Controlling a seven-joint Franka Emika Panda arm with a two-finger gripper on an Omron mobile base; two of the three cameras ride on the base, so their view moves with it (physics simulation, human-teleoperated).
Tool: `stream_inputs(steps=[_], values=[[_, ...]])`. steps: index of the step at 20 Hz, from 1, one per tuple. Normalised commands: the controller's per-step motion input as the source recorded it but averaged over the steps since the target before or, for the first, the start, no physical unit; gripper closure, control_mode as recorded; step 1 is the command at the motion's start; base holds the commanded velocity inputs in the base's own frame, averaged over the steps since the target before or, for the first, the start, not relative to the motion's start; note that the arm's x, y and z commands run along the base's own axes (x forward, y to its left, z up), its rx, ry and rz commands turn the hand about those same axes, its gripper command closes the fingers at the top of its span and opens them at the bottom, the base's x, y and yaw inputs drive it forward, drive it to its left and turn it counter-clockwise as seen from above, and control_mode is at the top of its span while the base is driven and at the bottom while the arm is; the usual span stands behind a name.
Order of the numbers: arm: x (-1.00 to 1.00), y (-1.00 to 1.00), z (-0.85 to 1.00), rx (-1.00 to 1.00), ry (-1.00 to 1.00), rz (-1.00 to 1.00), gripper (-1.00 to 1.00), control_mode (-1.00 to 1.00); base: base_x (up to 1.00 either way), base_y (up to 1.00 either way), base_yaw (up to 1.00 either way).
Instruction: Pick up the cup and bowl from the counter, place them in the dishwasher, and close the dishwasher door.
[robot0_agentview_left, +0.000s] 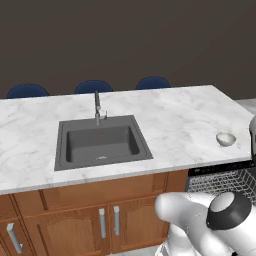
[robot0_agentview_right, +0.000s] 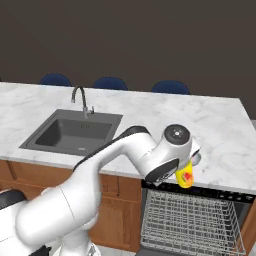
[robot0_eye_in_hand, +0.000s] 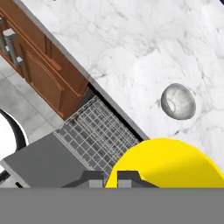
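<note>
Right base view: arm holds cup over rack.

One cup, yellow, at the near right. One bowl on the right of the counter; there is one counter. One sink left of centre, with one faucet at its far edge. Three blue chairs along the far side. One dishwasher at the near right, with one wire rack showing and one door lying open. Three cabinet handles show on the wooden fronts at the near left.
</note>
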Motion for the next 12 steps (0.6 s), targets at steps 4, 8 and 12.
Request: stream_inputs(steps=[4,8,12], values=[[-0.27,0.03,0.0,0.1,-0.05,-0.04,1.0,-1.0,0.0,0.0,0.0],[-0.15,0.0,0.0,0.07,-0.05,-0.01,1.0,-1.0,0.0,0.0,0.0],[-0.07,0.0,-0.01,0.0,-0.03,0.0,1.0,-1.0,0.0,0.0,0.0]])
